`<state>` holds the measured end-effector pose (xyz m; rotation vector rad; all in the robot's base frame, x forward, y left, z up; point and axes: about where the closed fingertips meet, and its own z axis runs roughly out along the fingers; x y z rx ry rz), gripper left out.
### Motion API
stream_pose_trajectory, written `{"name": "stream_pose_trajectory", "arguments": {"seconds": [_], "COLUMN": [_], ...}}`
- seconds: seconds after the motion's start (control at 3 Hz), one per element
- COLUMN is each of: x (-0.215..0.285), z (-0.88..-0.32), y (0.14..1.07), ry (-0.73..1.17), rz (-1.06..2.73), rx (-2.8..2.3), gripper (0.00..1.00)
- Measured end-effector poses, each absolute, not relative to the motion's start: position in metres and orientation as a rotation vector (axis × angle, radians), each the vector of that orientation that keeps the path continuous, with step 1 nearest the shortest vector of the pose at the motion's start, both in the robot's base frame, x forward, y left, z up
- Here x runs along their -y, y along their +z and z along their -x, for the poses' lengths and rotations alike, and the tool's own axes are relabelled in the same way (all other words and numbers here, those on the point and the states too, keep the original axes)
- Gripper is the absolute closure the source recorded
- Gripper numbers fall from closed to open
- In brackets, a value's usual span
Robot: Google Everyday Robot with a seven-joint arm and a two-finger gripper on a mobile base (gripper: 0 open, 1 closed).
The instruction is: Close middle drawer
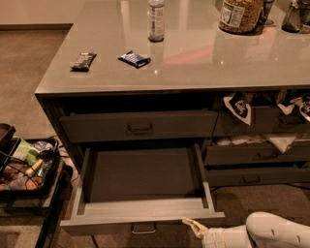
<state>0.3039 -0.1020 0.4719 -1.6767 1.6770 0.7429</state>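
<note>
- The desk [203,63] has a smooth grey top and dark grey drawers beneath it.
- The middle drawer [145,214] is on the left side, under a taller-fronted top drawer [97,128], and it stands pulled far out towards the camera.
- Its inside is bare and grey, with nothing lying in it.
- Its small metal handle [144,227] hangs at the centre of the shallow front, low in view.
- The gripper [193,226] is at the bottom right, low and just beside the right end of the drawer's front.
- Its pale tip points left, already past that front corner; whether tip and wood touch cannot be made out.
- Whether the gripper is released or clenched, I cannot tell; only one tapered cream tip shows.
- The white arm [276,232] runs off the lower right corner behind it.
- On the desk top lie a dark bar [83,60] and a blue packet [134,58], near each other but apart.
- A bottle [156,19] stands upright behind them, and a jar [237,14] stands further right.
- Narrower drawers on the right are partly open, with white cloths [238,107] hanging over their fronts.
- A black cart [53,193] at the left holds packets in a tray.
</note>
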Motion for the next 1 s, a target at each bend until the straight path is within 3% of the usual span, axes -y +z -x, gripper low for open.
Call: {"name": "stream_pose_trajectory", "arguments": {"seconds": [0.33,1.0], "x": [0.1016,0.1011], "z": [-0.3034,-0.3031], "y": [0.4713,0.4705], "ry": [0.746,0.747], "rz": [1.676,1.679], "rx": [-1.677,-1.676], "gripper": [0.18,0.65]}}
